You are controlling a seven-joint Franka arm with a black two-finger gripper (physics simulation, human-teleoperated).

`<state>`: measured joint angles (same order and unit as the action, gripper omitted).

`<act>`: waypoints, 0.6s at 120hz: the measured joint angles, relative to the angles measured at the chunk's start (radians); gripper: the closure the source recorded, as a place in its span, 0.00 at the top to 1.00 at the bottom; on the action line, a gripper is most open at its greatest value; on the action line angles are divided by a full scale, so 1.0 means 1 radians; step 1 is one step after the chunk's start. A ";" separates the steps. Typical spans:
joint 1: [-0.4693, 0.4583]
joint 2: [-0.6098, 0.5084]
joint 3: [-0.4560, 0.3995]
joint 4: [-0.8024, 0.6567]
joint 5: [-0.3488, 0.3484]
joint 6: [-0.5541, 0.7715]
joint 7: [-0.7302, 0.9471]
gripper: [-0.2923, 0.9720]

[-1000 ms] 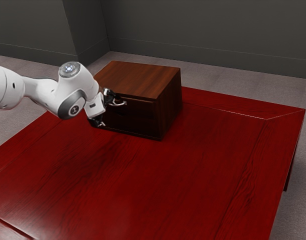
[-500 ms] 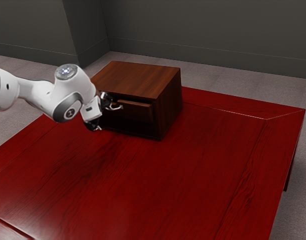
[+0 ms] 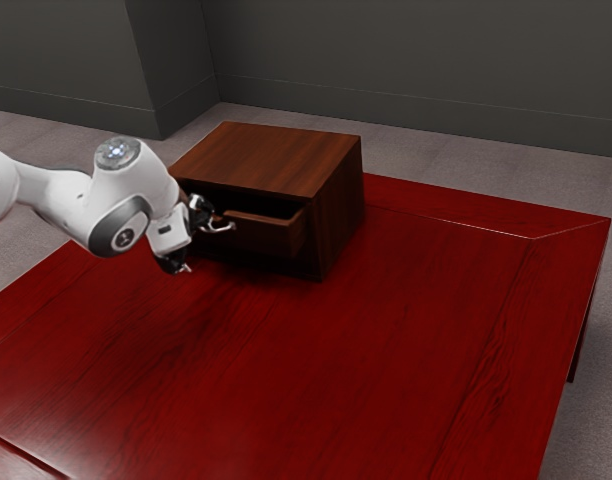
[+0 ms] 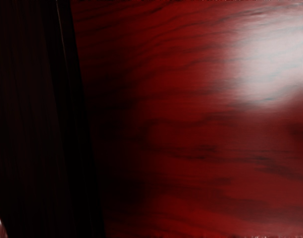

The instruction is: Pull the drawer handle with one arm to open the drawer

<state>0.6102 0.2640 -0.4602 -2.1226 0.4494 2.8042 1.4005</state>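
Observation:
A dark wooden cabinet [image 3: 278, 158] stands at the back of the red table [image 3: 346, 370]. Its drawer [image 3: 268, 232] sticks out a little from the cabinet's front, toward the exterior view's left. A small metal handle [image 3: 220, 225] sits on the drawer front. My black gripper [image 3: 200, 221] is at that handle, open with one finger hooked at it, with the white arm coming in from the left. In the wrist view the dark drawer front [image 4: 32, 119] lies close beside the red tabletop [image 4: 201, 148].
The red tabletop stretches wide toward the exterior view's right and front, with a raised rim [image 3: 546, 228] along its far edge. Grey floor and dark walls [image 3: 416, 50] lie behind the table.
My hand has drawn back toward the exterior view's left with one finger hooked at the handle. The drawer has slid further out of the cabinet.

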 joint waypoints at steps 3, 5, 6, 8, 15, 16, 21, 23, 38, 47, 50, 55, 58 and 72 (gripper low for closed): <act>0.002 -0.005 -0.002 -0.006 0.000 0.002 0.000 0.77; 0.003 -0.008 -0.002 -0.010 0.000 0.004 0.000 0.77; 0.003 -0.010 -0.003 -0.012 -0.001 0.005 0.000 0.76; 0.004 -0.014 -0.003 -0.017 -0.001 0.007 -0.001 0.76; 0.013 -0.030 -0.008 -0.038 0.000 0.015 -0.001 0.76; 0.015 -0.031 -0.009 -0.041 0.000 0.016 -0.001 0.76; 0.022 -0.042 -0.015 -0.054 0.001 0.021 -0.002 0.76; 0.024 -0.047 -0.016 -0.060 0.001 0.023 -0.002 0.75; 0.030 -0.076 -0.020 -0.093 0.001 0.035 -0.003 0.71; 0.031 -0.089 -0.020 -0.108 0.000 0.039 -0.005 0.68; 0.032 -0.092 -0.020 -0.112 0.000 0.040 -0.005 0.69; 0.032 -0.104 -0.020 -0.125 0.000 0.043 -0.006 0.69; 0.033 -0.112 -0.020 -0.134 0.000 0.046 -0.007 0.70; 0.039 -0.135 -0.023 -0.171 -0.001 0.065 -0.010 0.73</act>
<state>0.6489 0.1285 -0.4827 -2.2941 0.4481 2.8692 1.3904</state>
